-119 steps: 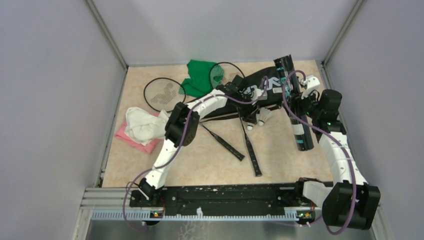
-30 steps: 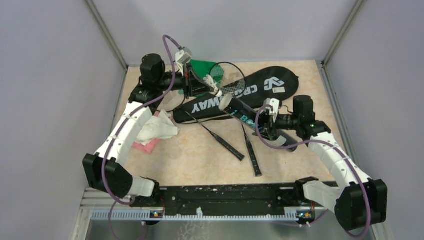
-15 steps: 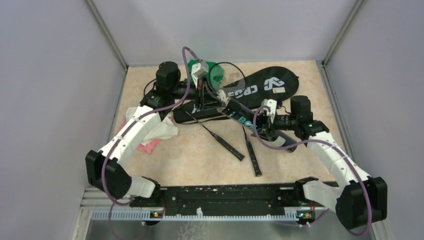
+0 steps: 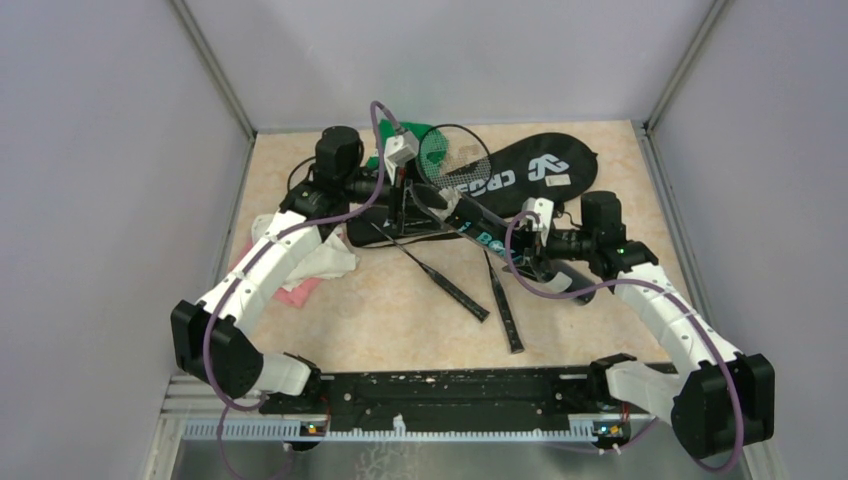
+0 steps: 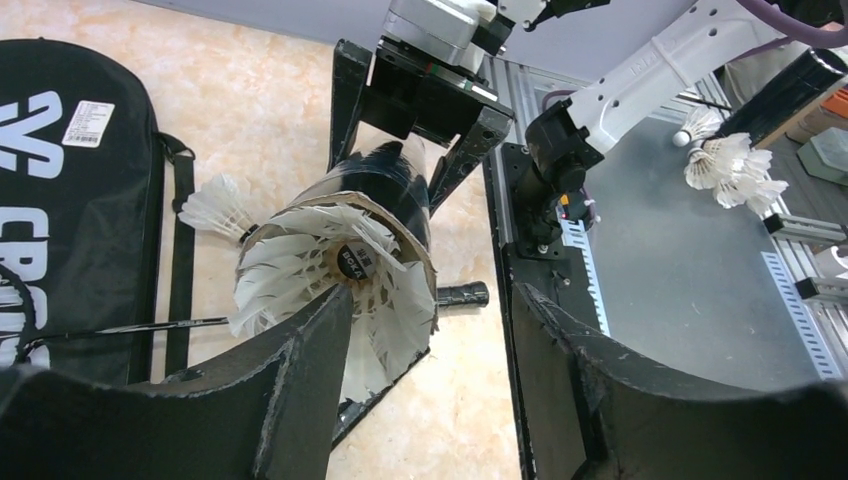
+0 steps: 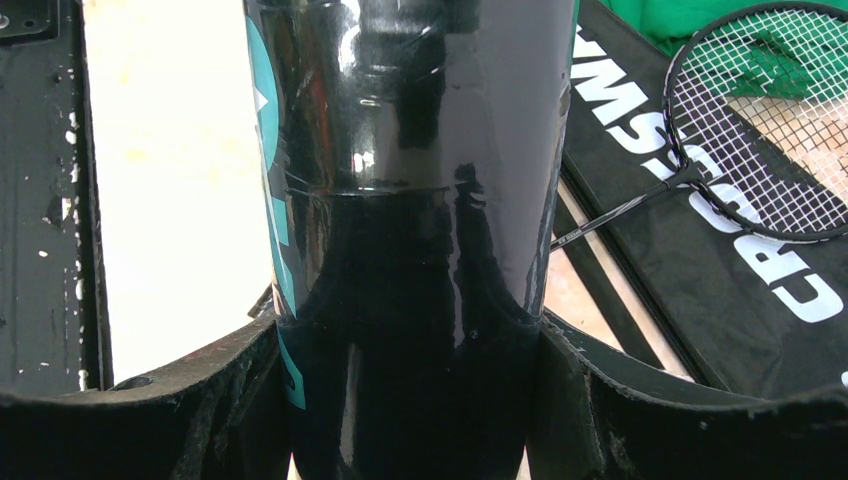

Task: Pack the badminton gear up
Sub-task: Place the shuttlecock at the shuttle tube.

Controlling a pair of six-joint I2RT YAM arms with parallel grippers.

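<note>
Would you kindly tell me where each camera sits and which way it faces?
Top external: above and behind the bases, looking down on the table; both arms show whole.
Left wrist: on the left gripper, looking past its fingers into the open tube, where a shuttlecock sits.
Right wrist: on the right gripper, looking past its fingers at the tube clamped between them.
Shared: all three show the tube and bag; the left wrist also sees the right gripper.

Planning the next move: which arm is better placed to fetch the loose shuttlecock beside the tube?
Left, probably: the right claw grips the tube; the left claw is open at its mouth, near that shuttlecock.
</note>
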